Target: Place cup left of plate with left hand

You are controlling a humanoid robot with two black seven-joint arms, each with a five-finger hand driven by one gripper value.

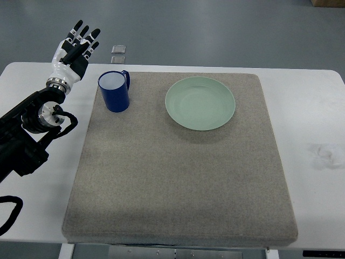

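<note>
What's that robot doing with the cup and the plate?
The robot's left hand is up near the table's back left corner with its fingers spread, holding nothing. The blue cup stands upright on the grey mat, to the left of the green plate and not touching it. So the cup looks to be already where it should go. No right hand is in view.

Black arm (24,137), white-and-black left hand (74,51)

One camera looks steeply down from the robot's side, facing across the table (32,73) to the floor beyond. It takes in the whole mat (178,178).
</note>
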